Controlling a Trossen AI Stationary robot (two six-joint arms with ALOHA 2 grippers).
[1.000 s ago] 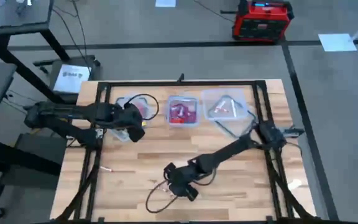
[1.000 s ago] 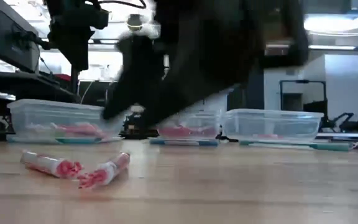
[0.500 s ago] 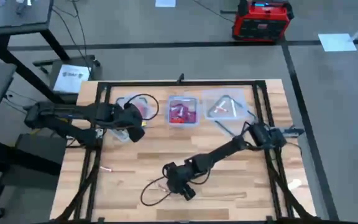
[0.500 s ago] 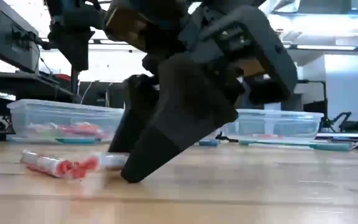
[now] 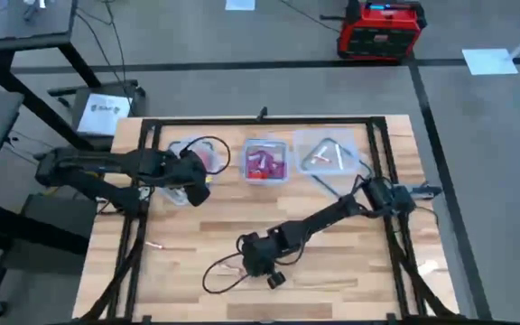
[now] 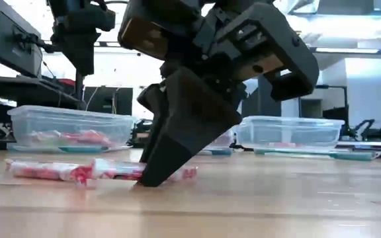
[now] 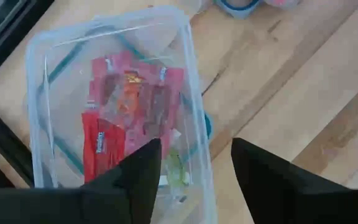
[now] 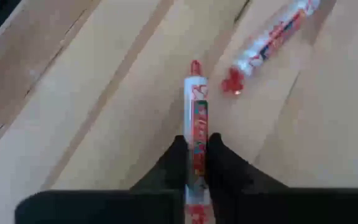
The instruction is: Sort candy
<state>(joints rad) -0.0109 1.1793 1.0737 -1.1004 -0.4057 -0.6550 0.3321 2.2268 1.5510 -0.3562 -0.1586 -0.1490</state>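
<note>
The candy roll [image 8: 195, 118] you are after is lying flat on the wooden table [image 5: 350, 262], near its front edge, and its long axis is running straight ahead between the fingers of the right gripper [image 8: 194, 163]. Those fingers are squeezing together on its wrapper, one on each side, so the grip is crossing the roll's short way, which is the way you want it. In the low view the fingertips are standing right down at the table top, with the roll poking out on both sides of them.

A second roll [image 8: 272, 41] is lying just beside the first, a little farther from the gripper and angled away from it (apart from the held one, as far as the wrist view shows). A third small piece [image 5: 154, 244] is sitting alone toward the table's left side, nearer the left arm.

That is making three loose pieces on the table. Behind them three clear tubs [image 5: 264, 162] are standing in a row along the back, each with some candy inside; those pieces are too small for you to count.

The left gripper [image 7: 191, 177] is hanging over the left tub [image 7: 104, 93], its fingers partly open and holding nothing, so the right arm is the one doing the work.
</note>
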